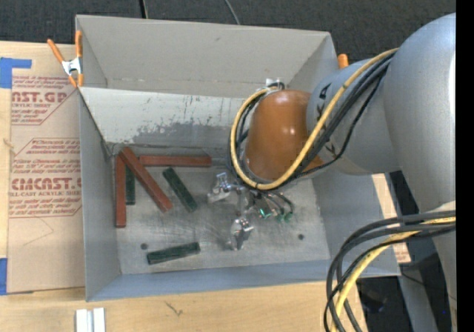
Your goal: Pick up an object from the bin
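Note:
My gripper [229, 210] hangs low over the bin floor, right of the middle. It is open, and I see only bare grey floor between its two metal fingertips [220, 188]. The nearest loose thing is a dark green bar [180, 190], lying slantwise just left of the fingers and apart from them. Another dark green bar [172, 252] lies near the front wall, left of and below the gripper. A red-brown bar [175, 161] lies flat across the floor further back, to the upper left.
At the bin's left side lie two more red-brown bars, one slanted [149, 181] and one upright along the wall [120, 194], with a short dark green bar [130, 185] between them. The arm with its orange cover and cables covers the bin's right rear.

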{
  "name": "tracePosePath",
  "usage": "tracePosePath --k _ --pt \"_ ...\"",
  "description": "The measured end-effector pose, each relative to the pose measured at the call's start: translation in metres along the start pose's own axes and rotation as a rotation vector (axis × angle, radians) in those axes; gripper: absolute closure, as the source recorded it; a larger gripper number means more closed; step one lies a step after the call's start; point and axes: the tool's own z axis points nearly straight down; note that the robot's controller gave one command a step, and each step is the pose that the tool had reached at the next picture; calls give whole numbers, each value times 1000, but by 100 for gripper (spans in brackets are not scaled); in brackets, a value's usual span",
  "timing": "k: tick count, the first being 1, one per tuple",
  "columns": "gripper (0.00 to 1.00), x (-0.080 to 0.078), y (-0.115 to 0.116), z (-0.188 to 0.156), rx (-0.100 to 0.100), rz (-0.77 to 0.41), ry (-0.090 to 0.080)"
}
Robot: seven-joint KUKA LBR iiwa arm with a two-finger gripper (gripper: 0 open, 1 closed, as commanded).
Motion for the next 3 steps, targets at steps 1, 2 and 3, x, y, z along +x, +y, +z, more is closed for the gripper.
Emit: tracePosePath --k 1,2,3 --pt "0 -13 38 2 -2 -1 -1" --pt "0 -2 92 -7 1 -164 2" --pt "100 4 89 12 -1 -163 -23"
